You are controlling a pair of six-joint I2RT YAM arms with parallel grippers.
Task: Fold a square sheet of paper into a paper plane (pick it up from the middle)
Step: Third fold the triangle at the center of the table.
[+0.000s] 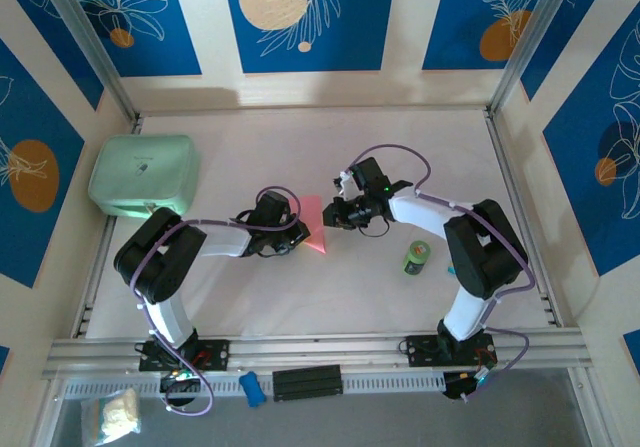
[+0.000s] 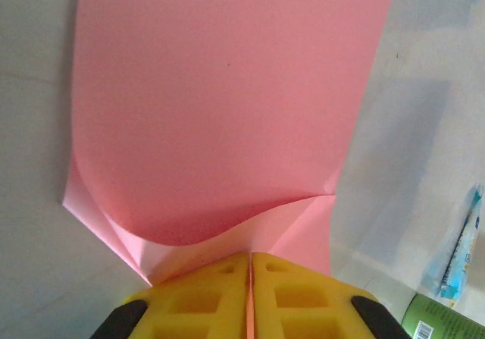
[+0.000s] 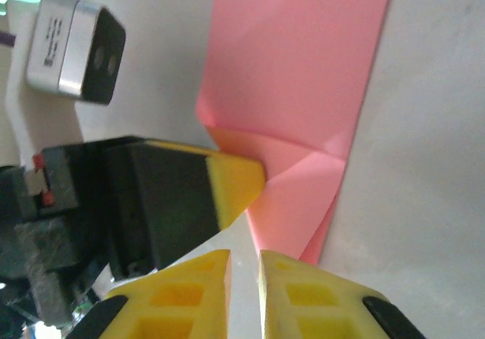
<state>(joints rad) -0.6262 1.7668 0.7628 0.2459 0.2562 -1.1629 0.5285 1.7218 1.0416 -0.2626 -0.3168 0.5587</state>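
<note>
The square sheet of paper (image 1: pixel 315 225) is pink and lies mid-table, folded lengthwise with angled flaps that narrow it to a point at its near end. My left gripper (image 1: pixel 300 235) comes at it from the left. In the left wrist view, my left gripper (image 2: pixel 251 278) is shut on the near edge of the paper (image 2: pixel 227 111), whose upper layer curls up. My right gripper (image 3: pixel 245 278) sits at the paper's (image 3: pixel 303 73) pointed end, slightly open, with bare table showing in the gap. The paper's tip lies just beyond its right finger (image 3: pixel 318 293). The left gripper's yellow fingertip (image 3: pixel 235 180) is close by.
A mint-green rounded case (image 1: pixel 145 174) sits at the far left of the table. A small green can (image 1: pixel 416 258) stands right of the paper, near the right arm, and its top shows in the left wrist view (image 2: pixel 443 320). Metal rails frame the table.
</note>
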